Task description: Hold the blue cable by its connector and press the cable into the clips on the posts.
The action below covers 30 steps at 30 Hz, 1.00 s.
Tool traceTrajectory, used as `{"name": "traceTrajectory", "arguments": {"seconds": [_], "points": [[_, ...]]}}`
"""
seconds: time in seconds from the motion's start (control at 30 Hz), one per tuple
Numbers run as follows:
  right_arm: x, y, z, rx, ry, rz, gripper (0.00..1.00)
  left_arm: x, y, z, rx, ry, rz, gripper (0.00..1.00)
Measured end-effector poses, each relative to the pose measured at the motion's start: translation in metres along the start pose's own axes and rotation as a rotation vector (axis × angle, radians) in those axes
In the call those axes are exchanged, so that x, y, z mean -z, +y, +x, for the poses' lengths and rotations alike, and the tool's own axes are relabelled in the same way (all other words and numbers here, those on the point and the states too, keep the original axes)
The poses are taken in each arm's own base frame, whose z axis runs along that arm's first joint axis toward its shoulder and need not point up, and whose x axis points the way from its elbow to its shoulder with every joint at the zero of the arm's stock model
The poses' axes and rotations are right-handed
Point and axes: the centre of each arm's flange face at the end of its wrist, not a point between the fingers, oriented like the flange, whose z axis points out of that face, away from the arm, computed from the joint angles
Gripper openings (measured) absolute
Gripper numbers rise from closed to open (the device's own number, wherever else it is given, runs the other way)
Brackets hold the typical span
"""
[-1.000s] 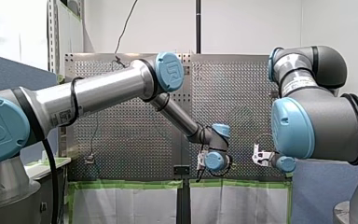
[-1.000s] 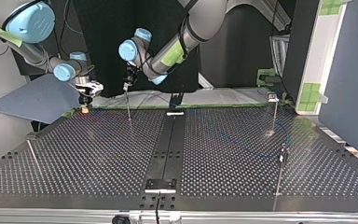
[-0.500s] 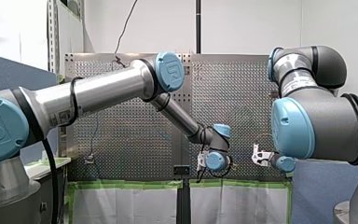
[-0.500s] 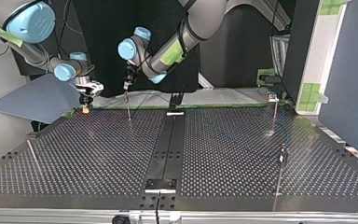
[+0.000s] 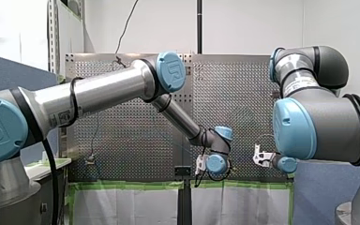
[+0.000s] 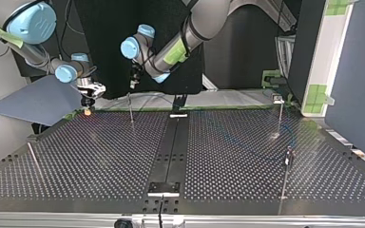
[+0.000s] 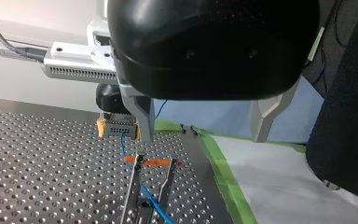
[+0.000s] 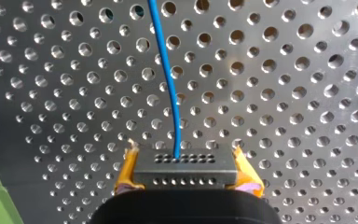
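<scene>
My right gripper (image 8: 184, 158) is shut on the grey connector (image 8: 184, 171), with a yellow pad on each side of it. The blue cable (image 8: 167, 79) runs from the connector out over the perforated table. In the left wrist view the connector (image 7: 117, 128) hangs just behind a thin post (image 7: 134, 192). The cable (image 7: 145, 192) drops from it through the post's forked clip (image 7: 142, 163). My left gripper (image 7: 203, 133) is open above that post and holds nothing. In the top view my left gripper (image 6: 134, 81) hangs over the post (image 6: 130, 108), and my right gripper (image 6: 87, 100) is to its left.
More thin posts stand at the top view's right (image 6: 279, 114), (image 6: 286, 167) and near its left edge (image 6: 34, 159). A black rail (image 6: 172, 142) runs down the table's middle. Green tape (image 7: 219, 161) edges the table beside the left gripper.
My left gripper has lifted off the post's top and shifted slightly to the top view's right. The right gripper and connector stay where they were.
</scene>
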Motion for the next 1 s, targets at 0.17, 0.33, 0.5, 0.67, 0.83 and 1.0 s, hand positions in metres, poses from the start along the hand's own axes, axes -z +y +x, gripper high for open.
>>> {"name": "traceTrajectory", "arguments": {"seconds": [0.17,0.33,0.5,0.67,0.83,1.0], "points": [[0.0,0.0,0.0,0.0,0.0,0.001,0.0,0.002,0.002,0.001,-0.011,0.01,-0.027,1.0],[0.0,-0.001,0.0,0.0,0.0,0.002,0.0,0.004,0.005,0.002,-0.047,0.017,-0.07,1.0],[0.0,-0.001,0.0,0.001,0.002,0.002,0.0,0.004,0.012,0.002,-0.057,0.021,-0.113,1.0],[0.0,-0.001,0.0,0.001,0.002,0.002,0.0,0.012,0.008,-0.001,-0.076,0.039,-0.116,1.0],[0.0,-0.001,0.0,0.001,0.001,0.003,0.0,0.036,-0.011,-0.013,-0.084,0.033,-0.081,1.0],[0.0,-0.001,0.0,0.002,0.001,0.003,0.0,0.064,-0.032,-0.03,-0.064,-0.011,-0.059,1.0]]}}
